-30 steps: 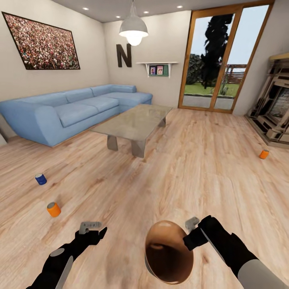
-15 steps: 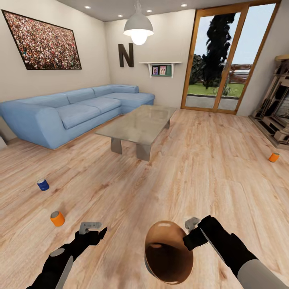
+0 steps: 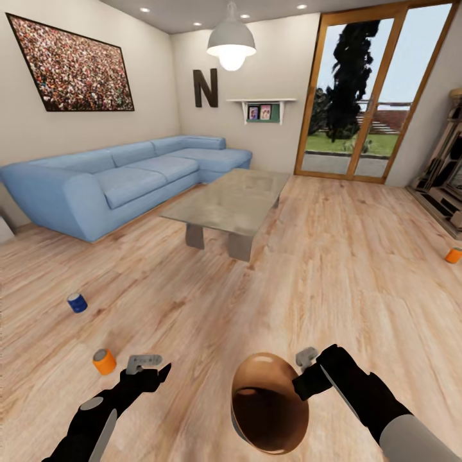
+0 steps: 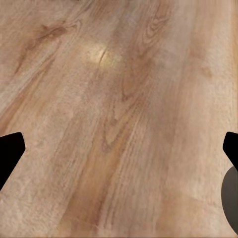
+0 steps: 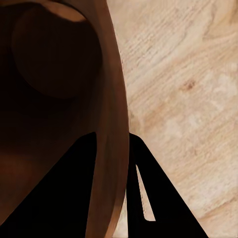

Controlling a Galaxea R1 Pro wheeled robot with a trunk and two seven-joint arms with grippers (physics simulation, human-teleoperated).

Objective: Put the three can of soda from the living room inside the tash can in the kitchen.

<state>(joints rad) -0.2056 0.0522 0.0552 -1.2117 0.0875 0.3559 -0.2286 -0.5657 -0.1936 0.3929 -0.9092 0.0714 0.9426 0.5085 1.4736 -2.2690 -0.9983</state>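
From the head camera I see the living room: a blue corner sofa [image 3: 122, 183] along the left wall, a glass coffee table [image 3: 231, 202] in front of it, and a glazed door [image 3: 369, 96] at the far right. My right gripper [image 3: 307, 367] holds the tash can [image 3: 269, 403] low in front of the trunk — its fingers [image 5: 111, 198] pinch the rim, one inside the glossy copper-brown wall and one outside, as the right wrist camera shows against the wood floor [image 3: 333, 269]. My left gripper [image 3: 146, 364] hangs free over the floor with nothing between its fingers; the left wrist camera shows the two dark tips at opposite edges, spread wide over bare planks. Three cans stand upright on the floor: an orange can [image 3: 103, 361] just beside the left gripper, a blue can [image 3: 77, 302] farther off to the left, and a second orange can [image 3: 453, 255] well apart at the right edge, near the fireplace side.
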